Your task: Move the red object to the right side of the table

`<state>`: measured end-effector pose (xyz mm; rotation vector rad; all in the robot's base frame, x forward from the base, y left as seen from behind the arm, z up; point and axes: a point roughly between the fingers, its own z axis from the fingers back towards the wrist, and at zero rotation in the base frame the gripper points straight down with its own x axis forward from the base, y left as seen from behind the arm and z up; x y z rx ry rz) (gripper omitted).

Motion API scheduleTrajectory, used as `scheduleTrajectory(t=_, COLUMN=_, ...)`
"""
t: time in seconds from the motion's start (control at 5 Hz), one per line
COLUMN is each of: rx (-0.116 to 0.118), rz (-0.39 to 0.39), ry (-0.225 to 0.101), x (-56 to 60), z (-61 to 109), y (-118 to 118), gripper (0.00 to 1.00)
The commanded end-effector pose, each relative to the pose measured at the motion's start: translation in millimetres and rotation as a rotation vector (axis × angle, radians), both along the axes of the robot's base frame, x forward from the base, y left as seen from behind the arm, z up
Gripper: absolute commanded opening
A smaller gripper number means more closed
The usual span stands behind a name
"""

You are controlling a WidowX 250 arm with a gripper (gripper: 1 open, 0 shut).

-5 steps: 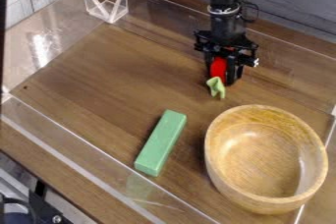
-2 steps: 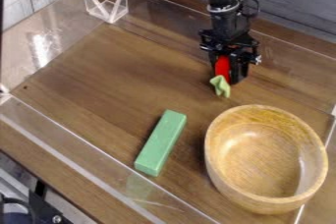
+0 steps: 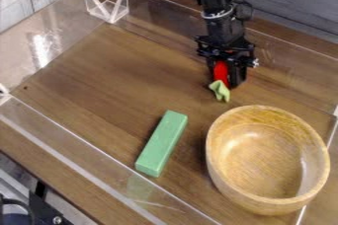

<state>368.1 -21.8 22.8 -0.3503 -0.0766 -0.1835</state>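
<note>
Compared with a second ago, the arm leans in from further left, while the gripper (image 3: 227, 68) stays in place, jaws narrowed around the red object (image 3: 222, 71), its green stem end (image 3: 220, 90) just over the table (image 3: 106, 81). The green block (image 3: 162, 142) and wooden bowl (image 3: 268, 158) have not moved. Clear acrylic walls (image 3: 59, 22) border the wood-grain surface.

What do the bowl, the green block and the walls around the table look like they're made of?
Bowl: light wood by its pale grain, glossy finish. Green block: probably painted wood or plastic, flat even colour with no grain. Walls: clear acrylic or similar plastic, see-through with bright glare.
</note>
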Motion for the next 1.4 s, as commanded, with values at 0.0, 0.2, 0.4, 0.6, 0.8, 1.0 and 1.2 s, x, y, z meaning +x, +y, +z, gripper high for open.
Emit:
scheduleTrajectory(t=0.0, rx=-0.017, rz=-0.023, ry=-0.079, x=6.5, z=22.5, y=-11, gripper=0.00)
scheduleTrajectory(t=0.2, rx=-0.034, rz=-0.039, ry=-0.080, x=6.0, z=19.8, y=-22, gripper=0.00)
scheduleTrajectory(t=0.4, rx=-0.048, rz=-0.058, ry=-0.080, x=5.3, z=17.0, y=-31, gripper=0.00)
scheduleTrajectory(t=0.6, rx=-0.060, rz=-0.059, ry=-0.078, x=5.0, z=13.9, y=-32, gripper=0.00)
scheduleTrajectory(t=0.8, rx=-0.066, rz=-0.061, ry=-0.073, x=4.7, z=11.0, y=-32, gripper=0.00)
scheduleTrajectory(t=1.0, rx=-0.069, rz=0.022, ry=-0.071, x=3.8, z=16.6, y=-38, gripper=0.00)
scheduleTrajectory(t=1.2, rx=-0.065, rz=0.095, ry=-0.066, x=4.5, z=21.4, y=-43, gripper=0.00)
